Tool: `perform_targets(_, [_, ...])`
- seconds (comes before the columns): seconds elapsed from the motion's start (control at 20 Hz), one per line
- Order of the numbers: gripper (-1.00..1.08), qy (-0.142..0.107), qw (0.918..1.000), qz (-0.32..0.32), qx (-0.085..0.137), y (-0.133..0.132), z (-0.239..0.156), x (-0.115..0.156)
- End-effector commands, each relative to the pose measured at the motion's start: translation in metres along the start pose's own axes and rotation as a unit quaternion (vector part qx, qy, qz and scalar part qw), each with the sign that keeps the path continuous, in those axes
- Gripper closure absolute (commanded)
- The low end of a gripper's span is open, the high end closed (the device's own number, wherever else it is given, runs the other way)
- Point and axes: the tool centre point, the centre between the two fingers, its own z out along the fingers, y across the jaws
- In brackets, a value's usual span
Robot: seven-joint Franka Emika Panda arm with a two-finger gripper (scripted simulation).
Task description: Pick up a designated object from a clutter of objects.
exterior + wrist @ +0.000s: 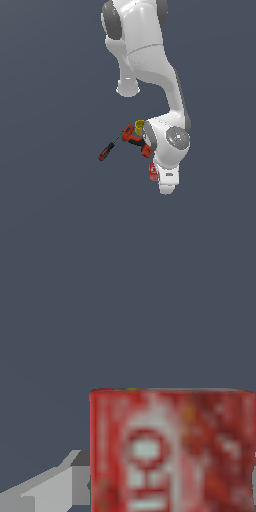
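Observation:
The designated red box (pixel 172 451) with white lettering fills the lower part of the wrist view, very close to the camera. In the exterior view the red box (pixel 153 172) shows partly, just at the exterior view's left of my hand. My gripper (pixel 161 181) is down around it. One grey finger (pixel 50 488) lies against the box's edge; the other finger is hidden. Whether the jaws press on the box does not show. The clutter lies behind: a yellow cup (pixel 139 124), a red-and-black drill (pixel 136 140) and a red-handled screwdriver (pixel 106 151).
The white arm (pixel 150 60) rises over the items and hides part of the cup and the drill. The floor (pixel 50 200) is plain dark grey. The marker does not show.

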Motion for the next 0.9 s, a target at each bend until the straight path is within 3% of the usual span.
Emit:
perform_targets(0.0, [1.08,0.0,1.0,0.0,0.0,0.0,-0.001,0.0])
perform_targets(0.4, [1.08,0.0,1.0,0.0,0.0,-0.002,-0.03,0.006])
perform_targets(0.85, [1.08,-0.001,1.0,-0.001,0.0,-0.007,-0.112,0.024])
